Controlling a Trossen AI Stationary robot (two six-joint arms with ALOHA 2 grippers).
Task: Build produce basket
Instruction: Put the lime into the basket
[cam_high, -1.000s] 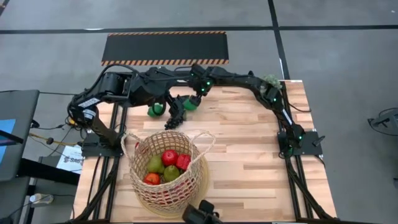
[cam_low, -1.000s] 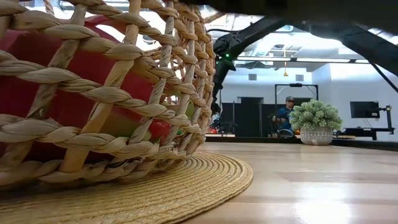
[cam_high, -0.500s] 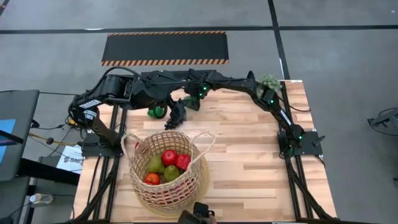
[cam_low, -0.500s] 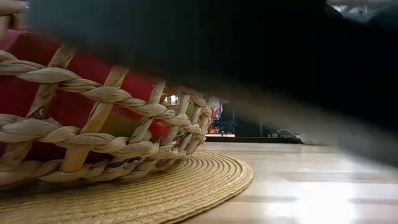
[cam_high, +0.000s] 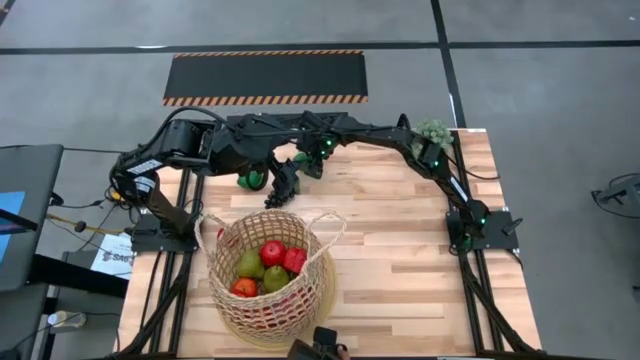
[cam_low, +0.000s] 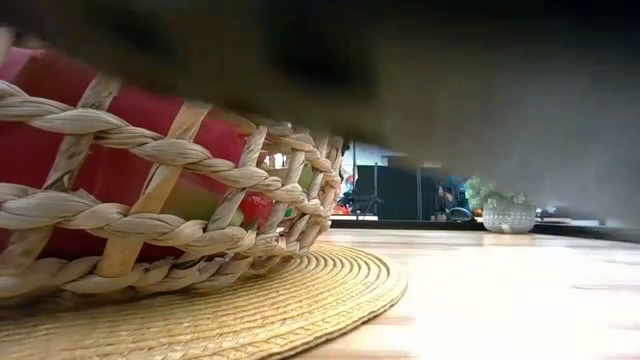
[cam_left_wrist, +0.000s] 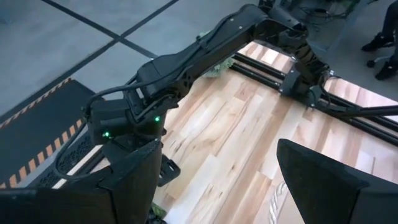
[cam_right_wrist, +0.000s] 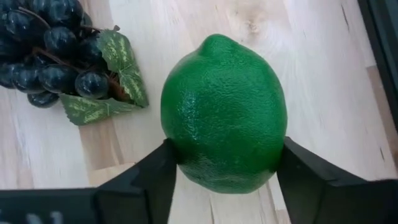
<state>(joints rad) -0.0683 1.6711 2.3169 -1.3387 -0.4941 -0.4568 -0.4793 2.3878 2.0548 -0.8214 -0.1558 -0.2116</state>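
Note:
My right gripper (cam_right_wrist: 224, 163) is shut on a green lime (cam_right_wrist: 222, 112) near the table's far edge, seen in the high view at the lime (cam_high: 309, 165). A dark grape bunch (cam_right_wrist: 53, 53) lies on the wood beside it (cam_high: 283, 186). Another green fruit (cam_high: 252, 179) rests on the table under my left arm. My left gripper (cam_left_wrist: 214, 180) hangs open above that spot, holding nothing. The wicker basket (cam_high: 268, 290) stands near the front edge on a round woven mat (cam_low: 270, 300), with red and green fruit (cam_high: 270, 262) inside. My right gripper pinches the lime between its two fingers (cam_right_wrist: 155, 177), one on each side of its wider lower half (cam_right_wrist: 186, 155). The lime's pointed end (cam_right_wrist: 214, 42) faces away from the gripper. Whether it is off the wood I cannot tell.
A pale green spiky ball in a pot (cam_high: 435, 131) sits at the far right corner, beside the right arm's elbow. Both arms crowd the far left part of the table. Bare wood (cam_high: 400, 250) lies right of the basket. A dark blurred shape (cam_low: 400, 70) covers the upper low view.
My right arm has shifted slightly toward the table's front edge, uncovering more of the spiky ball, with the lime still between its fingers. A dark blurred shape has come across the upper part of the low view.

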